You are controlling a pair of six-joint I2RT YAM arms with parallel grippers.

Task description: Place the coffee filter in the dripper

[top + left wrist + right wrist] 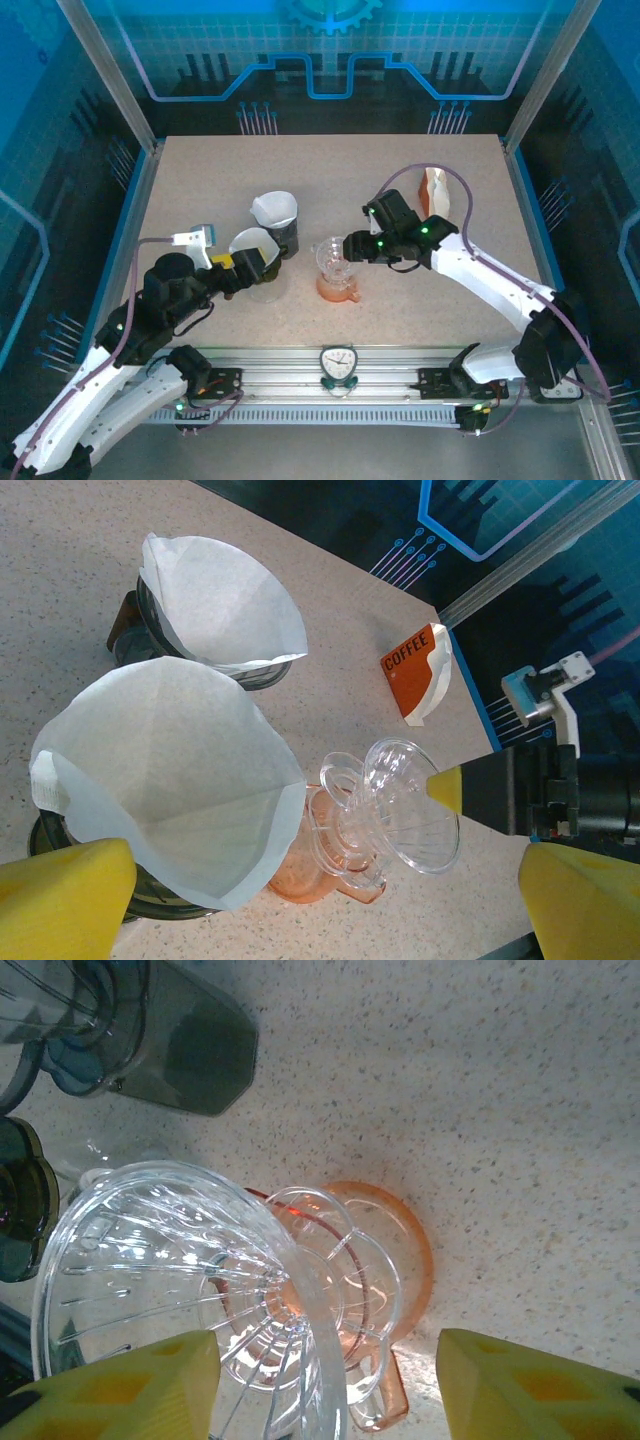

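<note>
Right claw (325, 1352): jaws apart, gripping nothing. The clear dripper (190, 1270) sits upright, its rim between the pads. Its rim looks to touch one pad (120, 1385); the other pad is off it. The clear dripper is stacked on an orange cup (405, 1260), which stands mid-bench (480, 1080).

Left claw (328, 860): jaws spread wide, gripping nothing. The near coffee filter (170, 770), white and opened into a cone, stands in a dark dripper (45, 845) right at one pad (65, 900). Can't tell if the pad touches it. A second filter (220, 600) sits in another dark dripper (125, 630) just behind the first. Both are left of the clear/orange stack, and the near one is just beside it.

From the left wrist view, the right claw's yellow tip meets the clear dripper's rim.

An orange COFFEE pack (415, 670) stands further back on the bench, behind the right arm, apart from the drippers.
</note>
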